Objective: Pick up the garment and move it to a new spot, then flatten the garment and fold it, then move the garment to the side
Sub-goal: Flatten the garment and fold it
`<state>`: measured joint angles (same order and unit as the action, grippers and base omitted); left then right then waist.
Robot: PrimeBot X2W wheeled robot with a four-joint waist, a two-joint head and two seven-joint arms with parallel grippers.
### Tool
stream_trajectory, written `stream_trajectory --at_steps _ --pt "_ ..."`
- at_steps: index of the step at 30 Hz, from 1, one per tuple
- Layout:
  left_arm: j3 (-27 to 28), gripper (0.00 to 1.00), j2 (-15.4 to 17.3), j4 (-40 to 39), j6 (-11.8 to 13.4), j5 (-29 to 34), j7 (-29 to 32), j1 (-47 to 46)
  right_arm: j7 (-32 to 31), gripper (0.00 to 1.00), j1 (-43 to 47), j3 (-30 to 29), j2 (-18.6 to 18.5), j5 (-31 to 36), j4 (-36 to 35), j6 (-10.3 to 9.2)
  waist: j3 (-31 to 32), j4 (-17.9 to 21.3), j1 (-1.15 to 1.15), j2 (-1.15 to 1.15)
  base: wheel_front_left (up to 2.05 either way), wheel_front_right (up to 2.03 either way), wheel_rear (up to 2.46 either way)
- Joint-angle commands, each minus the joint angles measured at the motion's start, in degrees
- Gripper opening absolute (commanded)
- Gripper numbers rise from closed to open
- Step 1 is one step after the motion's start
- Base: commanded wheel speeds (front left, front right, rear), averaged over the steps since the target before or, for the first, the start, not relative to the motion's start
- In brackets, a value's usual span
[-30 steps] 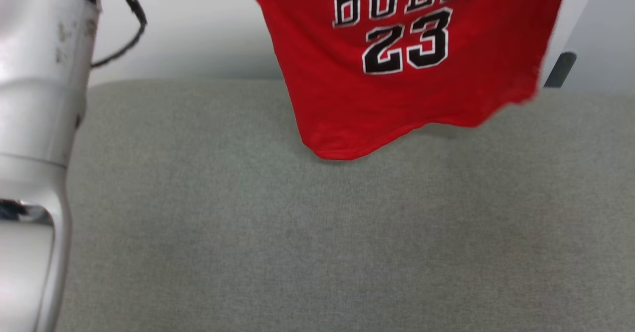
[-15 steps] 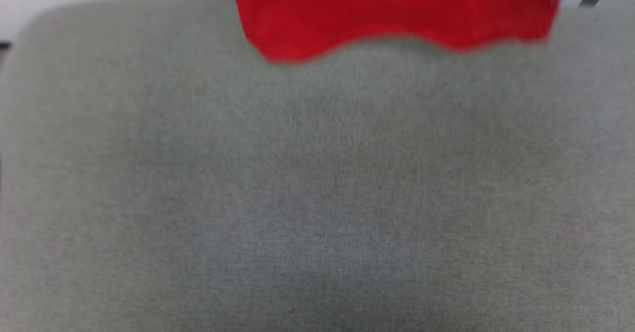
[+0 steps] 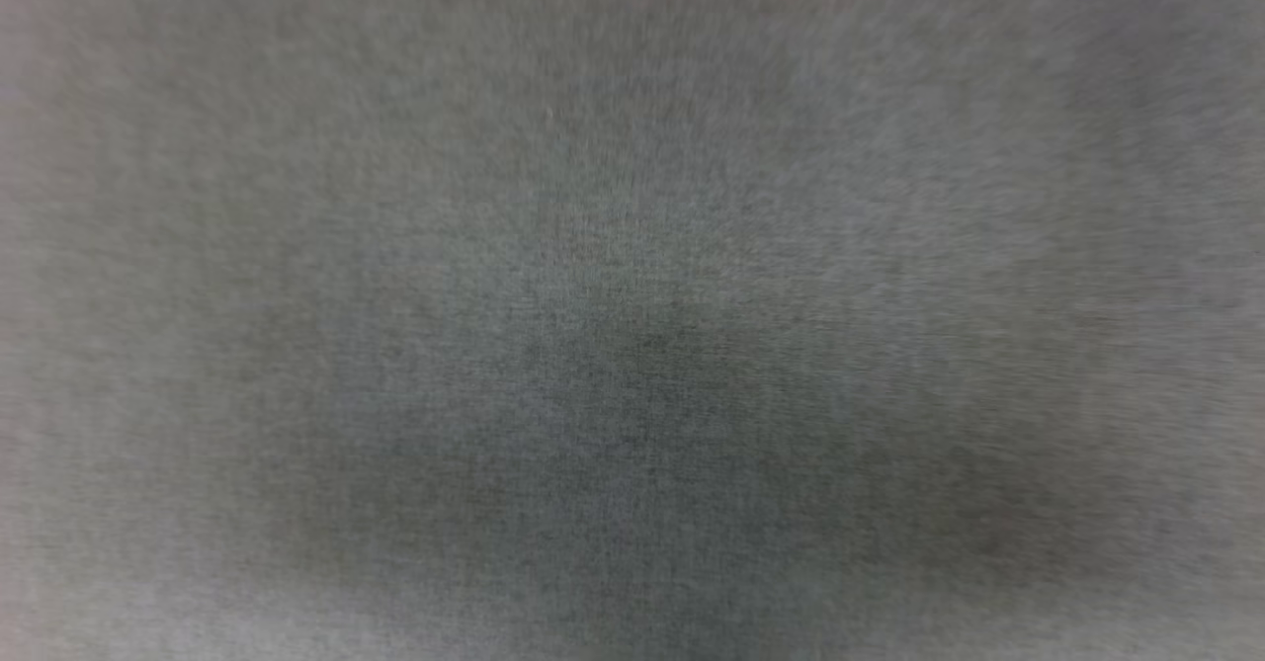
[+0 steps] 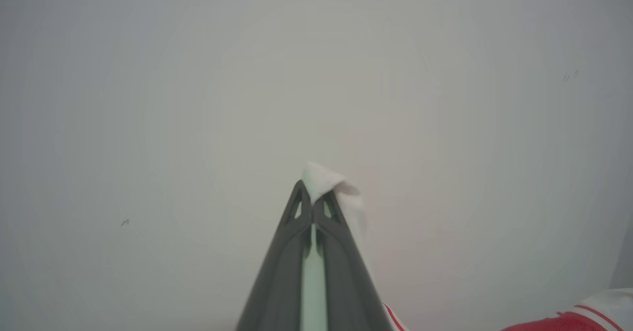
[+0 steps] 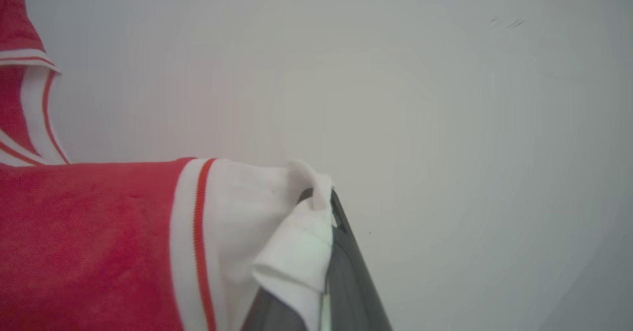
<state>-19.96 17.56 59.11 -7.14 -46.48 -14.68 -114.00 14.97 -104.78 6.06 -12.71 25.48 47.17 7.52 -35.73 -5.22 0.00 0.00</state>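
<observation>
GRIP: my left gripper (image 4: 312, 203) clamped on a white nub of the garment (image 5: 89, 242); my right gripper (image 5: 330, 217) clamped on its white striped edge, red cloth at lower left of that frame | RISK: such thin pinches (the left especially) may slip and drop a corner | CHANGE: a second ago the garment hung at the top of the head view; now blurred grey surface (image 3: 632, 305); my camera moved

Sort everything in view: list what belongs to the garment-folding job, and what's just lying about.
Job in hand:
- garment, red with white striped trim
- left tool, shut on a white edge of it
- right tool, shut on its white trim

Just there:
- grey fabric surface
- pale wall
</observation>
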Motion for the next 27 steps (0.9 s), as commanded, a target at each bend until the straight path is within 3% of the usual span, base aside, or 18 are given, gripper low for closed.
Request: stream_trajectory --at_steps 1,5,10,15,19,27 --pt "0.15 0.0 -0.05 -0.65 -0.35 0.21 -0.32 0.91 0.25 0.0 1.79 0.15 -0.4 0.85 -0.42 -0.06 -10.7 -3.07 0.0 0.0 0.0 0.0 0.0" --pt "3.29 0.0 -0.1 -3.7 -0.34 0.08 -0.52 4.54 0.2 0.0 4.05 -1.64 -0.56 2.46 -1.44 -0.06 -13.32 -4.52 0.0 0.0 0.0 0.0 0.0" --pt "5.46 0.0 -1.82 -4.73 -0.36 0.92 -0.5 10.79 0.2 0.0 7.58 -4.43 0.28 3.9 2.09 -0.06 -13.52 -5.66 0.0 0.0 0.0 0.0 0.0" --pt "2.62 0.0 -3.9 -1.07 -0.36 0.93 -0.51 13.79 0.19 0.0 8.03 -5.35 1.41 4.52 6.95 -0.06 -12.77 -6.18 0.0 0.0 0.0 0.0 0.0" --pt "-0.19 0.0 -4.61 -1.48 -0.36 -1.69 0.26 15.33 0.21 0.0 7.85 -4.14 1.22 1.83 6.79 -0.06 -11.7 -6.71 0.0 0.0 0.0 0.0 0.0" --pt "-7.87 0.0 -2.81 -8.01 -0.37 -8.33 4.09 24.76 0.21 0.0 14.54 5.15 -3.41 -9.3 4.54 -0.06 -5.62 -8.32 0.0 0.0 0.0 0.0 0.0"
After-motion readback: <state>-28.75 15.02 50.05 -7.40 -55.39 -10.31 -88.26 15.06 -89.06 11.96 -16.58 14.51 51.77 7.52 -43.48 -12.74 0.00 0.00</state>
